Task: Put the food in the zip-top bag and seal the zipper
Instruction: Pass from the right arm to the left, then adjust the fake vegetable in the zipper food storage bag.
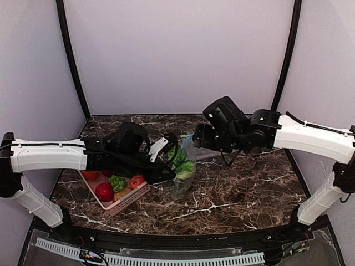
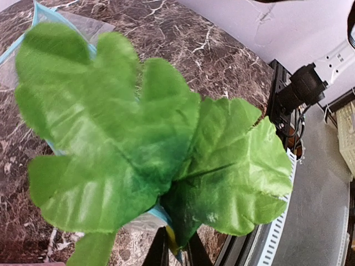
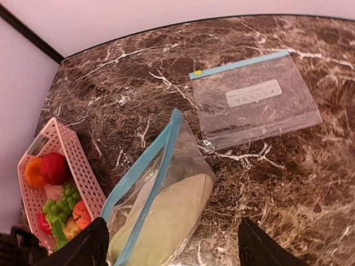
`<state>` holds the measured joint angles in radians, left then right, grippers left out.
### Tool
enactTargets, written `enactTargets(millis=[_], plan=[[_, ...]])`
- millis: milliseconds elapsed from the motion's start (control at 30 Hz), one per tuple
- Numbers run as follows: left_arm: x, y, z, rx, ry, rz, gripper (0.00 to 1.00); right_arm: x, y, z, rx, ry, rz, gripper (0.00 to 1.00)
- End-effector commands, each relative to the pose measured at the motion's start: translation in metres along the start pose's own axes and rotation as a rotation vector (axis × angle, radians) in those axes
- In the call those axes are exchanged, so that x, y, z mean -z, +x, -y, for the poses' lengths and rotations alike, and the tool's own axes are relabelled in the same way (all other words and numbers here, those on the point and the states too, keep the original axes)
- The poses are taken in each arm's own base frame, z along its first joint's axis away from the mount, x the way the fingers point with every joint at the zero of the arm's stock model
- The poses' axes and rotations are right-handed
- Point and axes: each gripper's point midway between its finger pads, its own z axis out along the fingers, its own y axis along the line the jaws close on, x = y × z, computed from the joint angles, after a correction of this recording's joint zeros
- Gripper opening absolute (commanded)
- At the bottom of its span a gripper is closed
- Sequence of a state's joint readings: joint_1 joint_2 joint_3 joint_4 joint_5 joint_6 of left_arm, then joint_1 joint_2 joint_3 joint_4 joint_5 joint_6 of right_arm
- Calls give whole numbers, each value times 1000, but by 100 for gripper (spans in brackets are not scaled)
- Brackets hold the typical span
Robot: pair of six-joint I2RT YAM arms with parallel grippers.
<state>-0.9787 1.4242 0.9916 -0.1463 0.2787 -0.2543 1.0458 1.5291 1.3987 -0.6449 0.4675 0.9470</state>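
Note:
My left gripper [image 1: 170,154] is shut, with the stem of the leafy green lettuce [image 2: 138,127] between its fingers [image 2: 176,252]. A bit of teal zipper with a yellow tab shows in the same pinch. The lettuce [image 1: 180,159] hangs at the mouth of the clear zip-top bag [image 1: 182,185], which stands tilted on the table. In the right wrist view the bag [image 3: 222,149] is open along its teal zipper [image 3: 147,163] and holds the long pale cabbage-like piece [image 3: 166,221]. My right gripper [image 1: 198,138] is wide open [image 3: 173,224], its fingers on either side of the bag and touching nothing.
A second, empty zip-top bag [image 3: 255,100] lies flat on the marble table behind the first. The pink basket [image 3: 83,166] to the left holds red, orange and green toy vegetables; it also shows in the top view [image 1: 130,202]. Both arms meet over the table's middle.

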Motion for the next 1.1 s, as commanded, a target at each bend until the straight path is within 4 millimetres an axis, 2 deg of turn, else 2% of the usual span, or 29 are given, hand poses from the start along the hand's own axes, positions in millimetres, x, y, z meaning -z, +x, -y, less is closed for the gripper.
enactTargets(millis=[0, 67, 167, 300, 400, 567, 833, 1067], plan=[[16, 10, 16, -151, 114, -111, 1, 26, -10, -14, 255, -161, 49, 82], [19, 12, 17, -187, 129, -141, 1, 38, -6, -30, 346, -283, 38, 84], [22, 14, 17, -226, 139, -159, 1, 51, 5, -46, 446, -416, -6, 81], [25, 17, 18, -239, 152, -167, 1, 58, 33, -70, 536, -623, -115, 78], [26, 19, 18, -243, 150, -174, 1, 54, 50, -82, 562, -709, -180, 71], [27, 19, 17, -249, 145, -169, 1, 30, 59, -81, 555, -712, -232, 53], [27, 20, 13, -252, 129, -172, 1, 18, 83, -85, 561, -793, -334, 48], [28, 19, 11, -260, 113, -163, 1, -7, 97, -72, 538, -724, -388, 32]])
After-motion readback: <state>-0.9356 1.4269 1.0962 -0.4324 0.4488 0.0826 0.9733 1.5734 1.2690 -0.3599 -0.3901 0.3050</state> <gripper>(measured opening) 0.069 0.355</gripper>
